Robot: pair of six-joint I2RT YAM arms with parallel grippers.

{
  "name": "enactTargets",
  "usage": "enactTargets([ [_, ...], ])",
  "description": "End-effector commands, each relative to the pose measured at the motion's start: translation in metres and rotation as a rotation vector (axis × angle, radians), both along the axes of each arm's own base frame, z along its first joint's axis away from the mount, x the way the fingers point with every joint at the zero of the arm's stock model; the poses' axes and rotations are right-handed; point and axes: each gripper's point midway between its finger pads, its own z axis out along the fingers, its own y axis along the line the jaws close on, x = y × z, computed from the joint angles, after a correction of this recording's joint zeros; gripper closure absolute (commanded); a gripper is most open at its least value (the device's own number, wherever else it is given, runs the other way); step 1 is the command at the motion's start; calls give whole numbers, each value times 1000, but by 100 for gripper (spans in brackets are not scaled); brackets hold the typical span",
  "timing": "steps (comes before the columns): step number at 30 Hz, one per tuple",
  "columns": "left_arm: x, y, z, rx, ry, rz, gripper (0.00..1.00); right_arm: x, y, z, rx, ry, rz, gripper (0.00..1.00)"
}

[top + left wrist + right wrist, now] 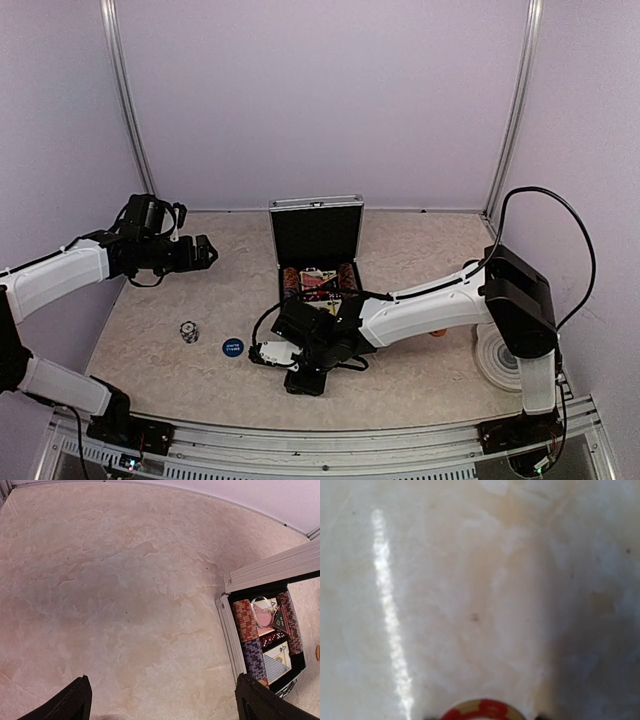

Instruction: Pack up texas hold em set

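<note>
Right gripper (266,352) low on table (420,385), just this side of case. Red-and-cream chip (481,711) sits dead between its fingertips; pinched or only straddled, cannot tell. Chip round, no long axis to line up. Open aluminium case (316,203) lies just beyond, toward back wall. Blue button (232,347) loose to left. Left gripper (203,252) spread wide, aloft, well apart; right arm nearer.
</note>
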Motion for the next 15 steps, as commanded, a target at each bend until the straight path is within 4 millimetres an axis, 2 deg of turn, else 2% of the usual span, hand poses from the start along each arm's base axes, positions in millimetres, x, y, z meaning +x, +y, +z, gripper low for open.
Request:
enactTargets([
  [1,2,0,1,-16,-12,-3,1,-1,-13,-7,-66,-22,8,56],
  [6,-1,-12,5,-56,-22,-60,1,4,-6,9,-33,-55,16,56],
  [11,-12,-42,9,-74,-29,-178,1,11,-2,23,-9,-95,11,56],
  [15,-24,-65,8,-79,-24,-285,1,18,-1,43,29,-141,-1,56],
])
